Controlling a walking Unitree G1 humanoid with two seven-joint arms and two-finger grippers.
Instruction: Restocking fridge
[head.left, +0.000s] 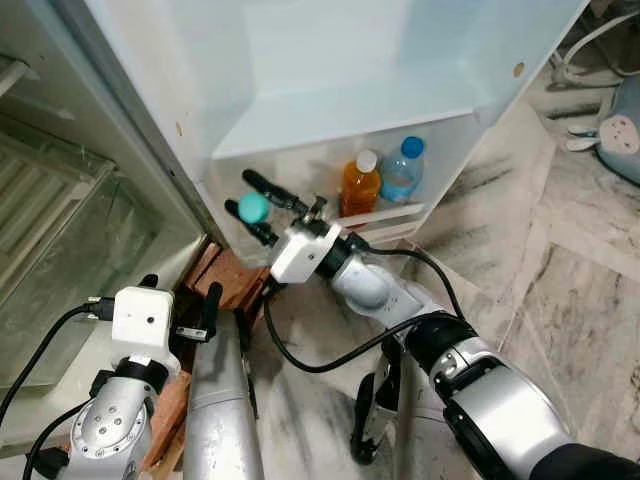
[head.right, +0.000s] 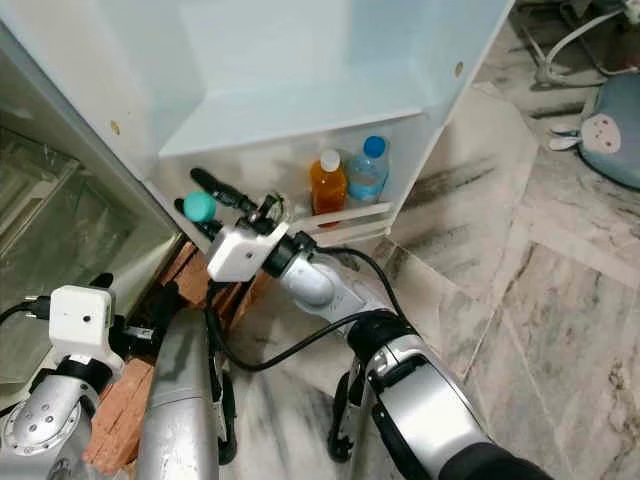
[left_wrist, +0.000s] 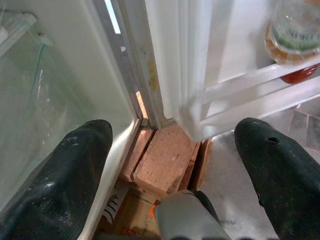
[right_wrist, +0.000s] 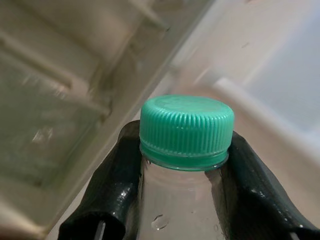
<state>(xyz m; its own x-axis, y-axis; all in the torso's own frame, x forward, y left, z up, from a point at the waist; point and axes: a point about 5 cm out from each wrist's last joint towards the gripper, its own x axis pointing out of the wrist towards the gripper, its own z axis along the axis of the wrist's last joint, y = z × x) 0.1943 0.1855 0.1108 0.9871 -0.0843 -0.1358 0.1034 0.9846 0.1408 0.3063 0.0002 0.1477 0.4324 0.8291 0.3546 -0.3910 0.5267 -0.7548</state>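
Right gripper (head.left: 250, 208) clamped on a green-capped bottle (right_wrist: 186, 150), held just beside the fridge door shelf (head.left: 400, 213) containing an orange bottle (head.left: 360, 185) and a blue-capped bottle (head.left: 402, 172). Left gripper (left_wrist: 175, 170) spread apart, low near bricks (left_wrist: 162, 165).

Door shelf (head.left: 400, 215) holding an orange bottle (head.left: 360, 185) beside a blue-capped bottle (head.left: 402, 172), marble floor (head.left: 560, 280) below
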